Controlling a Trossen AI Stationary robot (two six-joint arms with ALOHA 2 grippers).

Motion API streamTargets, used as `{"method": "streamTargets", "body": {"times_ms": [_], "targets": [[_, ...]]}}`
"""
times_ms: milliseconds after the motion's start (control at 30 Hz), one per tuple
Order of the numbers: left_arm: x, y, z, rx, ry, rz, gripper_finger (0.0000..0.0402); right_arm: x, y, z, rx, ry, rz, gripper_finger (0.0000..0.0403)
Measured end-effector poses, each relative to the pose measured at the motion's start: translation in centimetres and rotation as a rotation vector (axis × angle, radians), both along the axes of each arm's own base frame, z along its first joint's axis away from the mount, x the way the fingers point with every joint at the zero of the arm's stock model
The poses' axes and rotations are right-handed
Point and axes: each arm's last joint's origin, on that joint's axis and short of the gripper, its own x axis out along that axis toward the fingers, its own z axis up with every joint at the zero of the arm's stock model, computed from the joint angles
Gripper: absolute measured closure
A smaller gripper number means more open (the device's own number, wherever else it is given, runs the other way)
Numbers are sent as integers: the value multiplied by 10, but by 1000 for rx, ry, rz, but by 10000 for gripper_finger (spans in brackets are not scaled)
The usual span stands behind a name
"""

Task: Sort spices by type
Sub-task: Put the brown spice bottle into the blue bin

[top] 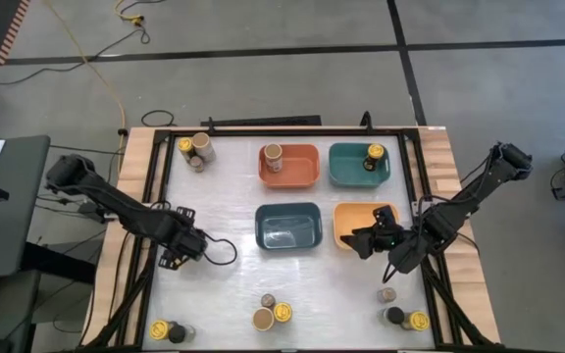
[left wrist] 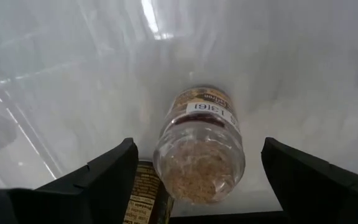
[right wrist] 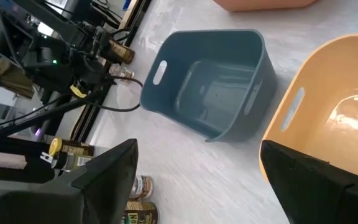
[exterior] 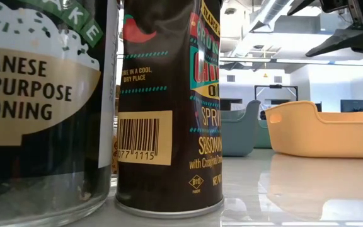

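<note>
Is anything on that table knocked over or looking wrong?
Nothing is knocked over: in the left wrist view a clear spice jar stands on the white table, between the left gripper's open fingers, and the others stand too.

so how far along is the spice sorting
Barely started. One tan-lidded jar stands in the orange bin and a yellow-lidded jar in the teal bin. The left gripper is open around a clear jar; the right gripper hangs open over the yellow bin. The blue bin is empty, and jars cluster around the table's edges.
</note>
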Motion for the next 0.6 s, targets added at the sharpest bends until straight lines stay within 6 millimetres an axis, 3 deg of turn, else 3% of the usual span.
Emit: {"method": "streamTargets", "body": {"times_ms": [600], "targets": [[2,-1,-4,5,16,1,77,0,0,0,-7,0,11,39]]}}
